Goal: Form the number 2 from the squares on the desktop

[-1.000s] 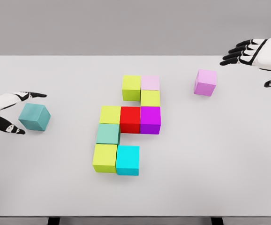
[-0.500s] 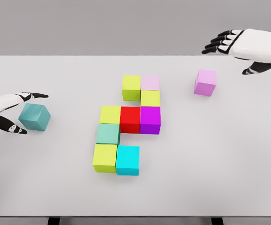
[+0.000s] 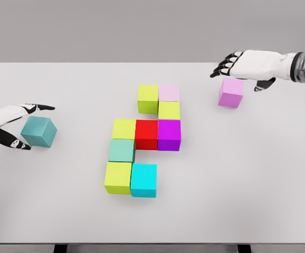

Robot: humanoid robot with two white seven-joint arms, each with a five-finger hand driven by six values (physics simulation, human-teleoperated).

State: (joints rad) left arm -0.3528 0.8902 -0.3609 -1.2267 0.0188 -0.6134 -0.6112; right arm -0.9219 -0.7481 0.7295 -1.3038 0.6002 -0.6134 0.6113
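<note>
Nine cubes sit joined at mid-table [image 3: 258, 174]; two more lie loose, one on each side.

Cluster layout, far to near:
- Far row: lime cube [image 3: 148, 98] with pale pink cube [image 3: 169, 93] touching its right side.
- Next: yellow-green cube [image 3: 169, 110] directly under the pale pink one.
- Middle row, left to right: yellow cube [image 3: 123, 128], red cube [image 3: 146, 134], purple cube [image 3: 169, 135], all touching.
- Below the yellow cube: mint cube [image 3: 121, 151].
- Near row: second lime cube [image 3: 117, 177] under the mint one, cyan cube [image 3: 143, 180] touching its right side.

Loose cubes:
- Teal cube [image 3: 38, 132] at far left, well apart from the cluster, turned slightly off the grid.
- Violet cube [image 3: 231, 93] at upper right, apart from the cluster, upright.

My left hand [image 3: 7, 124] rests low at the left edge — fingers spread, index above the teal cube's far side and thumb near its left face. It brackets the cube; I cannot tell if either digit touches. Nothing grasped.

My right hand [image 3: 247, 66] hovers over the violet cube's far edge, palm down, fingers loosely extended to the left, thumb hanging toward the cube's right side — not closed on it, holding nothing.
</note>
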